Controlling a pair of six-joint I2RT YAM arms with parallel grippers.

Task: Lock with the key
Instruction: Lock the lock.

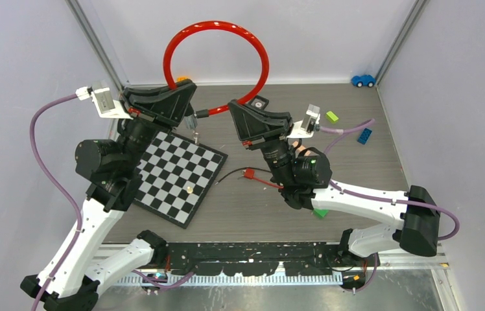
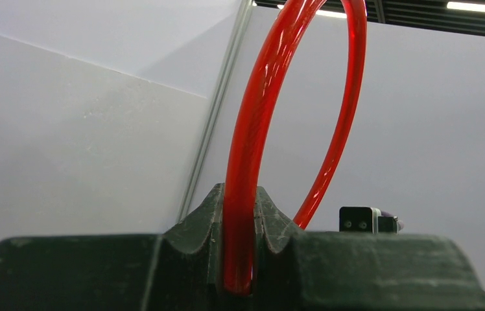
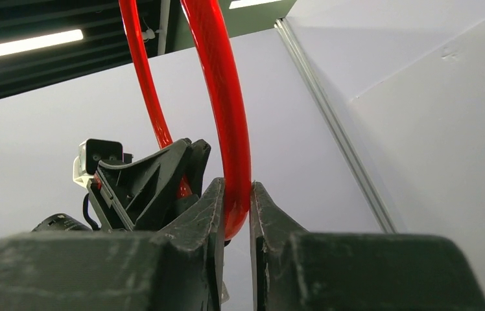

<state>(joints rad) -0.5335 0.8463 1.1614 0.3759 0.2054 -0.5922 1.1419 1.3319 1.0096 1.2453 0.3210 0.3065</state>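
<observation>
A red cable lock [image 1: 217,26] stands up as a loop at the back of the table. My left gripper [image 1: 187,94] is shut on its left end, and the cable [image 2: 253,129] sits between the jaws [image 2: 238,194]. My right gripper [image 1: 238,109] is shut on the right end, with the cable [image 3: 224,97] pinched between the jaws [image 3: 236,191]. A dark lock barrel [image 1: 202,113] lies between the two grippers. A small metal piece that looks like a key [image 1: 195,133] hangs under it. The left gripper also shows in the right wrist view [image 3: 155,175].
A chessboard [image 1: 175,172] lies under the left arm with a small brass piece [image 1: 190,190] on it. A red tag on a black cord [image 1: 249,173] lies mid-table. A green brick [image 1: 332,116], a blue brick [image 1: 364,135], a blue toy car [image 1: 362,80] and a green block [image 1: 320,212] are to the right.
</observation>
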